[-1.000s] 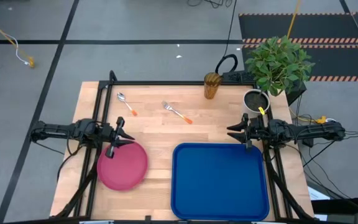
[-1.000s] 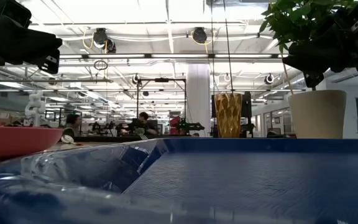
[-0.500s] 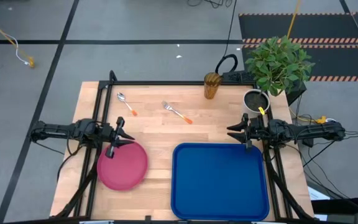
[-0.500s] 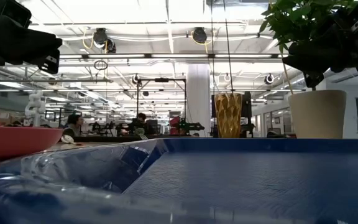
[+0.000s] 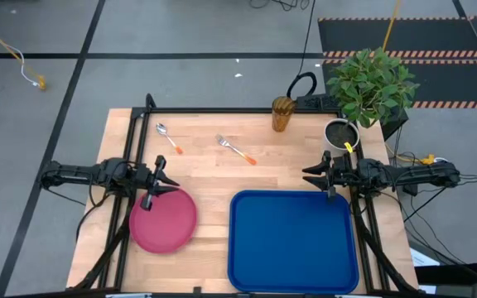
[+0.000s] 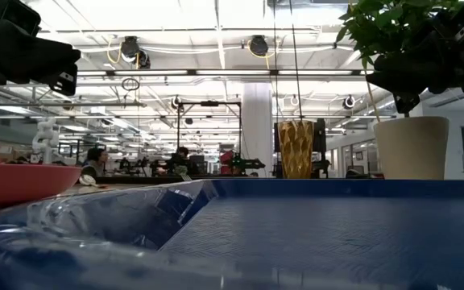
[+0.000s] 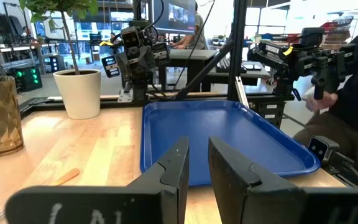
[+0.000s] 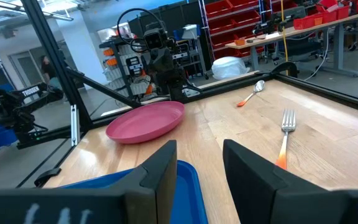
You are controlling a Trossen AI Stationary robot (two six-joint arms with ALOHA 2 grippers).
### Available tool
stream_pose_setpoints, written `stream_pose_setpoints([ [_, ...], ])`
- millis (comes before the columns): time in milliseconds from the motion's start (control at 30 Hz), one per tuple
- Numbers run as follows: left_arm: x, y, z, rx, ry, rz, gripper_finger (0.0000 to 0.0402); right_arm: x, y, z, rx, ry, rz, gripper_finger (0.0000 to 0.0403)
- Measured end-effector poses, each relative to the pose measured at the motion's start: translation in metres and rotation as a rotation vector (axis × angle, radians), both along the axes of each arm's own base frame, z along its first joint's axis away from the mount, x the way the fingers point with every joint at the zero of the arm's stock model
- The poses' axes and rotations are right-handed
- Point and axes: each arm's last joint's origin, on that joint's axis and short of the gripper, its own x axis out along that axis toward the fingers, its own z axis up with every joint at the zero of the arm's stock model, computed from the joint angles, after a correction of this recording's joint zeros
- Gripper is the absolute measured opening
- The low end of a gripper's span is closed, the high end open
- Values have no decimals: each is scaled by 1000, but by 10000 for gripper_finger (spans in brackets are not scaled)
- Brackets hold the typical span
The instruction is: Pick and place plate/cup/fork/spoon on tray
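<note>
Bright, even overhead light; ceiling strip lamps glare white across the low view's top. The large blue rectangular plastic tray [image 6: 312, 234] blurs at the bottom, its rim glinting.

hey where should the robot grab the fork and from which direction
Probably the orange handle of the fork, gripped across its narrow width from straight above. It lies flat on the bare wood, apart from the spoon and cup, so there is room for an end effector to descend. The right end effector looks slightly nearer.
</note>
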Motion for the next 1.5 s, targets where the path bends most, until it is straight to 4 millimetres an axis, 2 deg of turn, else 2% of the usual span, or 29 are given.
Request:
stream_pose_setpoints([
  [567, 0, 0, 0, 0, -1, 0, 63, 0, 0, 0, 8, -2, 0, 125],
  [833, 0, 0, 0, 11, -6, 2, 63, 0, -1, 6, 5, -62, -28, 125],
  [967, 0, 1, 8, 134, -108, 28, 63, -1, -4, 8, 11, -82, -154, 125],
  [1167, -4, 1, 24, 281, -320, 67, 63, -1, -5, 8, -22, -76, -188, 125],
  [1500, -12, 2, 44, 73, -502, 51, 63, -1, -5, 11, -78, -102, -189, 125],
])
